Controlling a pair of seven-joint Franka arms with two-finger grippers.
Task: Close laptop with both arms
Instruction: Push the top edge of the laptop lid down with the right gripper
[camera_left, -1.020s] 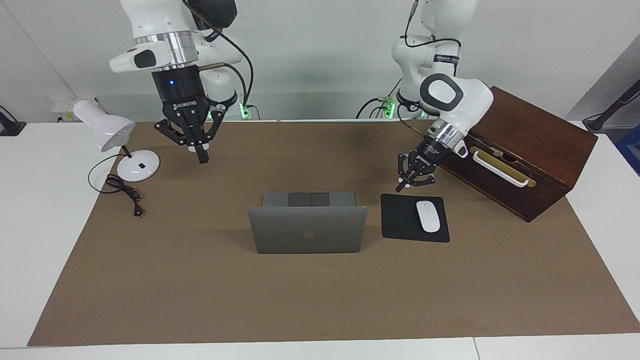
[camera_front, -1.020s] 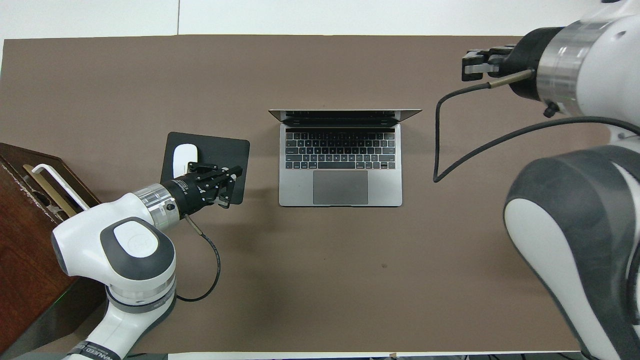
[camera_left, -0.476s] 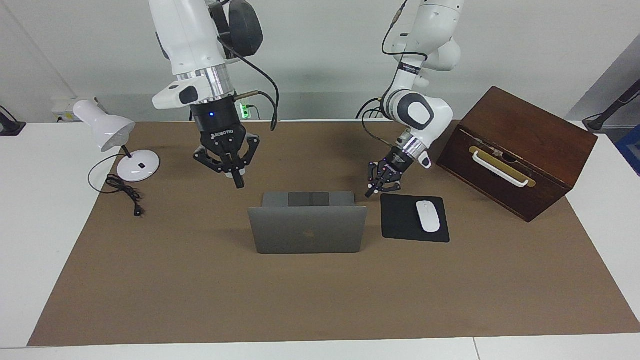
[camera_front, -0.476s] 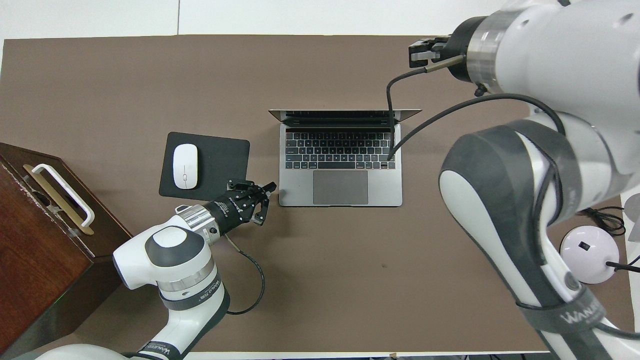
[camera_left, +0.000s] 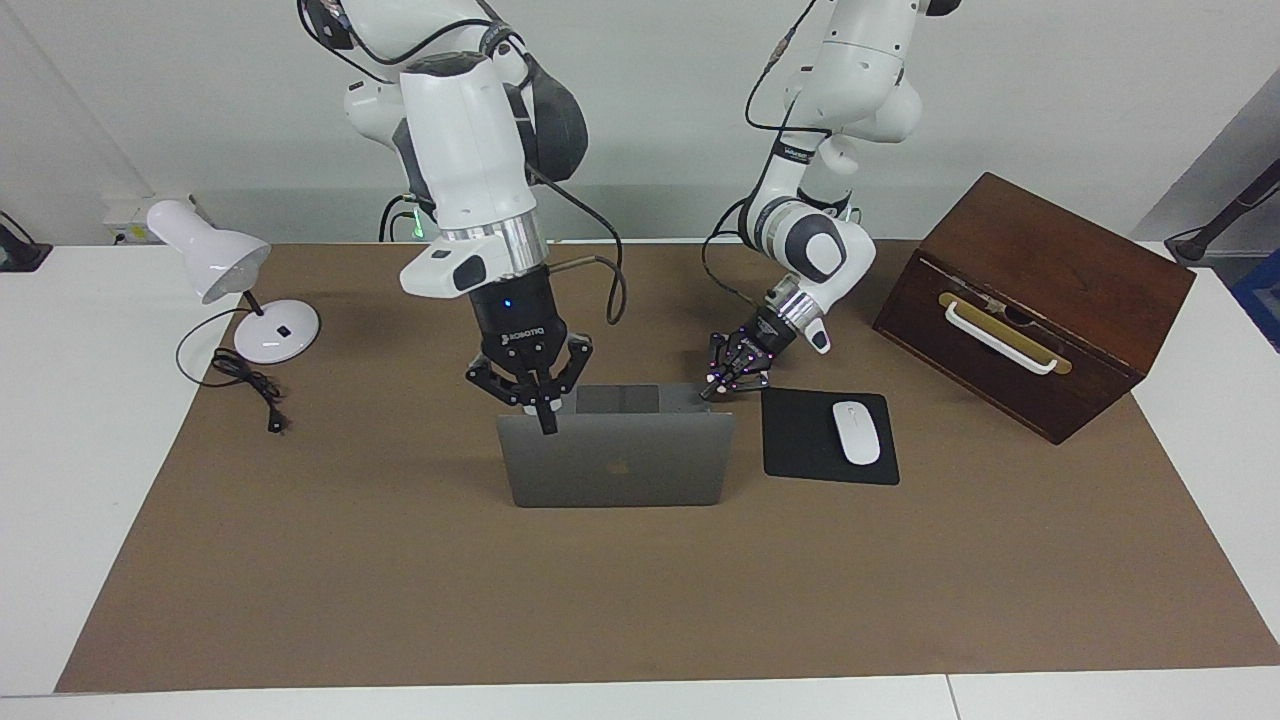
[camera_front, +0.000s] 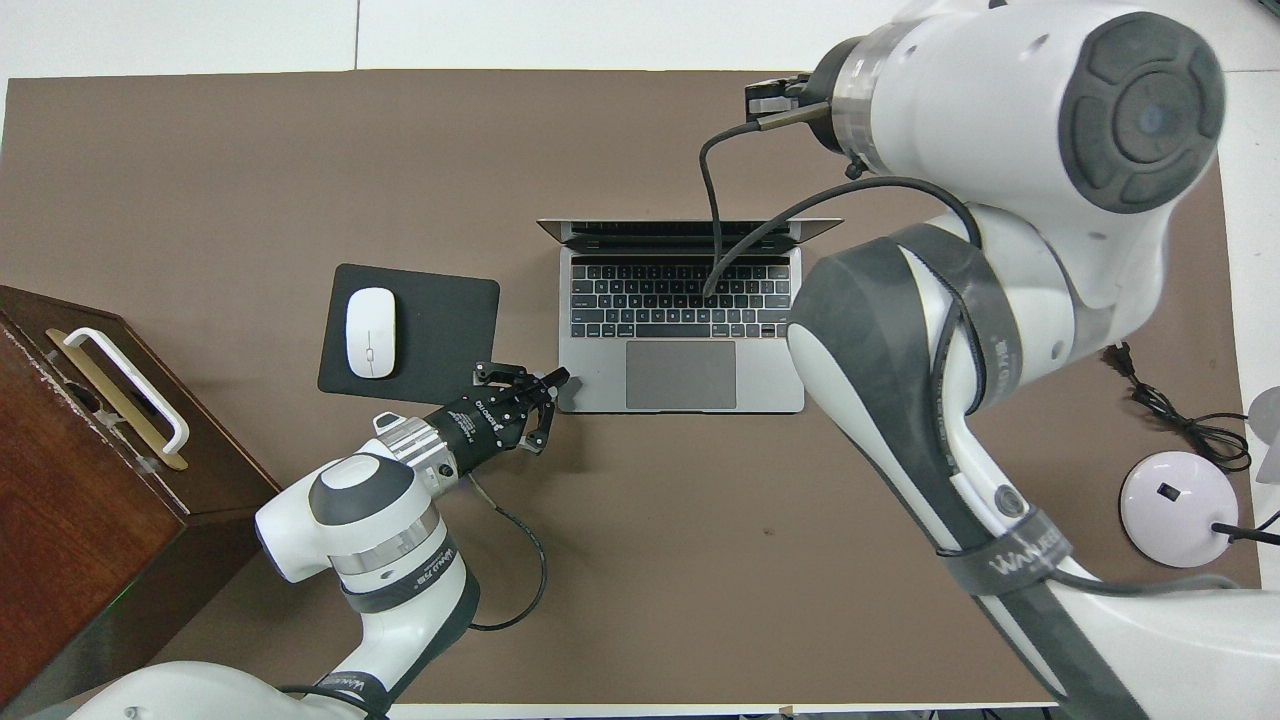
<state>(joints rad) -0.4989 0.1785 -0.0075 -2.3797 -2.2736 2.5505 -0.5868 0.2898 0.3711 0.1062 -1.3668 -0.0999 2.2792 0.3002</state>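
Standing open in the middle of the bench (camera_left: 1200, 330) is the laptop (camera_left: 616, 470), with its lid upright and its keys toward the robots. The left fingers (camera_left: 711, 389) are clenched with nothing in them. They hang low at the corner of the laptop's base that is nearest the robots, on the left arm's end, just beside the mouse pad (camera_left: 800, 440). A mouse (camera_left: 856, 432) lies on the pad. The right fingers (camera_left: 547, 419) are clenched and empty too. They point down at the top edge of the lid, near its corner on the right arm's end. I cannot tell if either touches the laptop.
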